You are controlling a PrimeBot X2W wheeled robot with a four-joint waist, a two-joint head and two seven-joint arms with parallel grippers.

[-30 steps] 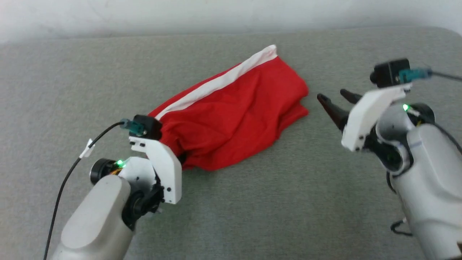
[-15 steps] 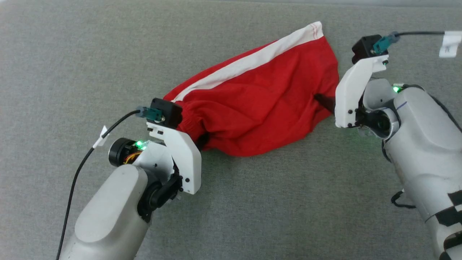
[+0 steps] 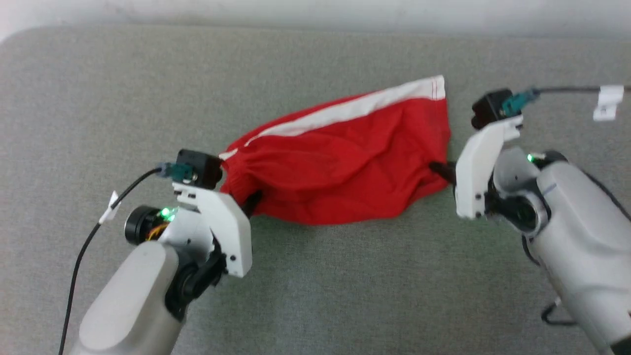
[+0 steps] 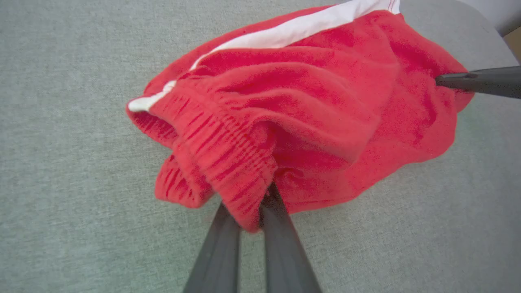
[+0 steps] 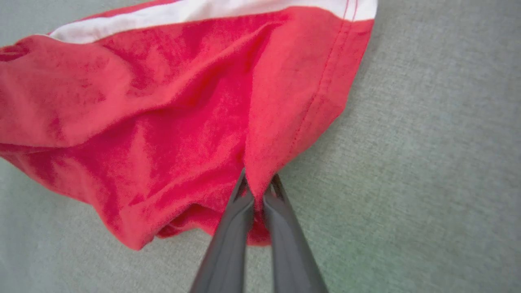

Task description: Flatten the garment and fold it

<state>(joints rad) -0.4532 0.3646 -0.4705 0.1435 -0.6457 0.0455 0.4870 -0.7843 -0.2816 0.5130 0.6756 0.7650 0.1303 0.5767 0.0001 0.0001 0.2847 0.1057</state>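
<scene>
Your stock: one red shorts, crumpled on grey mat. Your left gripper pinches waistband; right gripper pinches hem.

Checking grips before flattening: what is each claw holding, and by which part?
Both hold the red shorts: left claw pinches the gathered waistband, right claw pinches the leg hem.

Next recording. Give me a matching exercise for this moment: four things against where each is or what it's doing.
Things:
1. left gripper
2. right gripper
3. white stripe
4. grey surface

States:
A. fingers shut on the leg hem
B. lies under the garment
C. fingers shut on the gathered waistband
D. runs along the garment's far edge

Pairs: 1-C, 2-A, 3-D, 4-B
</scene>
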